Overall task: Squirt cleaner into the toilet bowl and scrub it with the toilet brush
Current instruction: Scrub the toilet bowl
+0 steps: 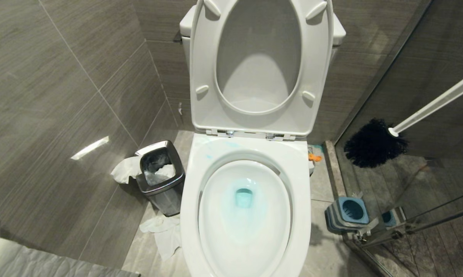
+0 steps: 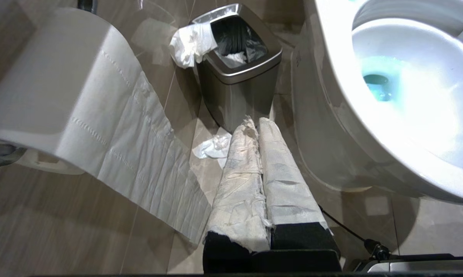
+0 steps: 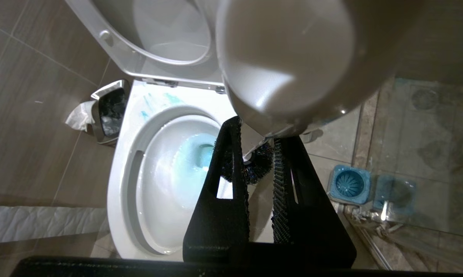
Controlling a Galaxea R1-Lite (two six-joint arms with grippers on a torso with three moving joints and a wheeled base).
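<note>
No legible labels. Right gripper (image 3: pixel 260 165) clamped on toilet brush (image 1: pixel 373 143), at 3 o'clock of toilet bowl (image 1: pixel 304 184). Cleaner (image 1: pixel 243 198) tinted drain. Left gripper (image 2: pixel 259 127) together, paper-wrapped, near waste bin (image 2: pixel 235 84).

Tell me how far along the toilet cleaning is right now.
Cleaner already tints the water in the toilet bowl, with streaks on its rim. The right gripper holds the toilet brush, lifted out of its holder beside the bowl. Scrubbing is left: the bristles are not in the bowl yet. The left gripper sits shut, idle.
</note>
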